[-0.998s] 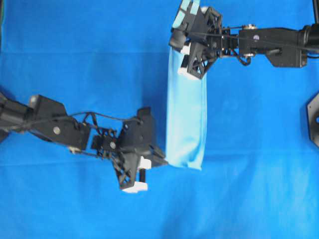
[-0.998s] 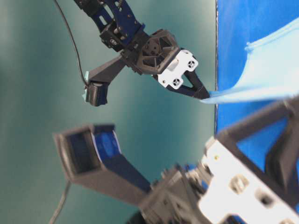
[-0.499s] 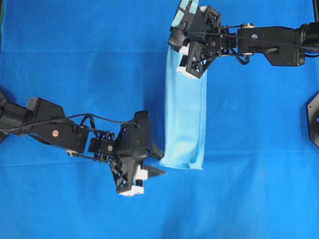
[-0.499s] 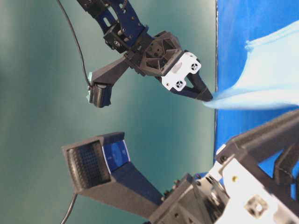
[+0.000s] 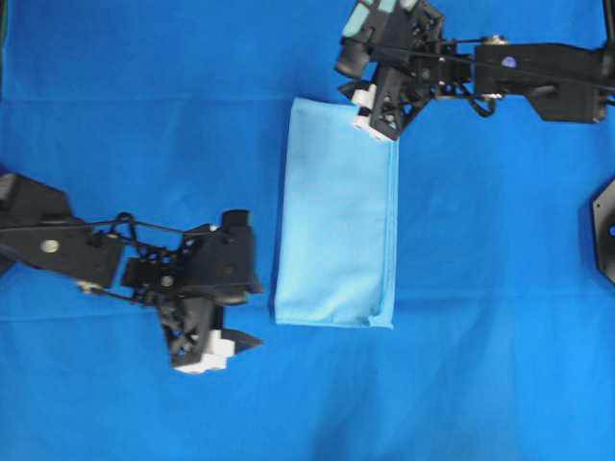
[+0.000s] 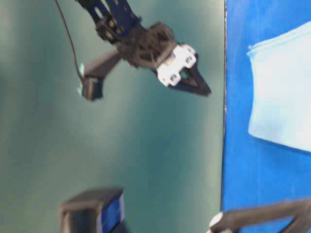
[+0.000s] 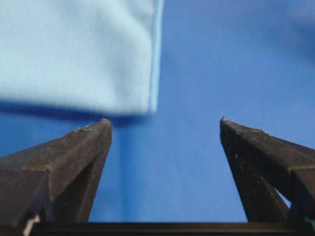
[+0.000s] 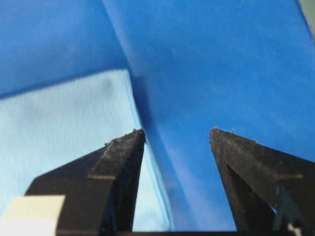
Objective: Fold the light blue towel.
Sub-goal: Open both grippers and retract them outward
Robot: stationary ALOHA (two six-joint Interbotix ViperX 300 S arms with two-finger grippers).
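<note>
Towel [image 5: 336, 216] flat on the sheet-covered worktop [image 5: 144, 106], one pincer at each end.

In the overhead view the towel lies near the middle of the worktop as a folded oblong running from top to bottom. The right pincer [image 5: 377, 113] sits over the towel's top right corner, its arm reaching in from the right edge. The left pincer [image 5: 231, 346] lies to the lower left of the towel, just beside its bottom left corner and apart from it, its arm coming from the left edge.

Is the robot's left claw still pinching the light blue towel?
No, the left gripper is open over bare blue sheet, apart from the light blue towel.
</note>
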